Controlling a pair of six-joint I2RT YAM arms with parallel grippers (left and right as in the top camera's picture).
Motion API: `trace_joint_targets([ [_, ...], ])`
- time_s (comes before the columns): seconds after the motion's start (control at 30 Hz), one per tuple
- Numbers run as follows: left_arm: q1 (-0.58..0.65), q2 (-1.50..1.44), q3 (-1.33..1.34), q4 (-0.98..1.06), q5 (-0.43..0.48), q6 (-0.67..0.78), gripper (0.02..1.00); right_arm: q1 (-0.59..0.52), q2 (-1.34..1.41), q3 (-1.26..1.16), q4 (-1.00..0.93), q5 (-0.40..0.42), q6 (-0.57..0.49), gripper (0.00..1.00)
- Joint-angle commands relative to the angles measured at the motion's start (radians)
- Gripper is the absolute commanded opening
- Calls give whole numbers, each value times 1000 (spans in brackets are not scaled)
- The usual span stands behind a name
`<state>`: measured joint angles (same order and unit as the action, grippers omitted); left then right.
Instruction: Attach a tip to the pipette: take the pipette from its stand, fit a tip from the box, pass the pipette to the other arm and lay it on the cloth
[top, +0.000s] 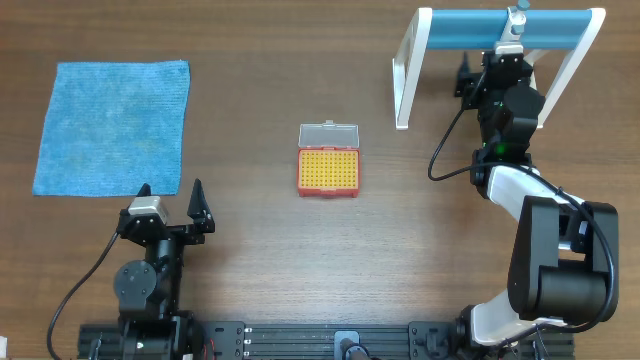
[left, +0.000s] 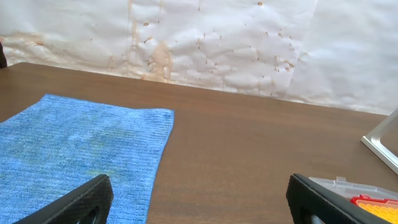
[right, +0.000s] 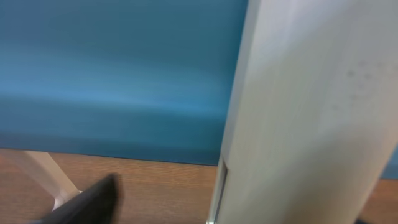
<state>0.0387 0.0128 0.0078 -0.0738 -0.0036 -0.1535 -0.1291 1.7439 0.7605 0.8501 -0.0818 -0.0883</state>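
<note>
The pipette (top: 517, 20) hangs on the stand's blue bar (top: 470, 28) at the back right. In the right wrist view its pale body (right: 311, 112) looms very close in front of the blue bar (right: 112, 74). My right gripper (top: 497, 75) is at the stand, open, with the pipette body between its fingers (right: 93, 200); the one visible finger is apart from it. The tip box (top: 328, 172), lid back and full of yellow tips, stands mid-table. The blue cloth (top: 112, 128) lies flat at the back left. My left gripper (top: 170, 190) hovers open near its base, holding nothing.
The stand's white frame (top: 405, 85) rises left of my right gripper. The left wrist view looks over the cloth (left: 74, 149) toward a papered wall (left: 217, 43), with the tip box (left: 357, 193) and a stand leg (left: 382, 146) at one side.
</note>
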Motion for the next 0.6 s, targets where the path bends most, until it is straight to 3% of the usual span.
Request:
trace_joint_targets([
  [0.03,0,-6,-2,-5,-4,10,904,-6,14,17,20,-9,-3,75],
  [0.33,0,-6,-2,-5,-4,10,906,-6,-6,16,32,-10,6,75],
  [0.47,0,-6,-2,-5,-4,10,906,-6,-65,-12,32,-64,63,75],
  [0.6,0,-6,-2,-5,-4,10,904,2,-150,-99,112,-69,95,73],
])
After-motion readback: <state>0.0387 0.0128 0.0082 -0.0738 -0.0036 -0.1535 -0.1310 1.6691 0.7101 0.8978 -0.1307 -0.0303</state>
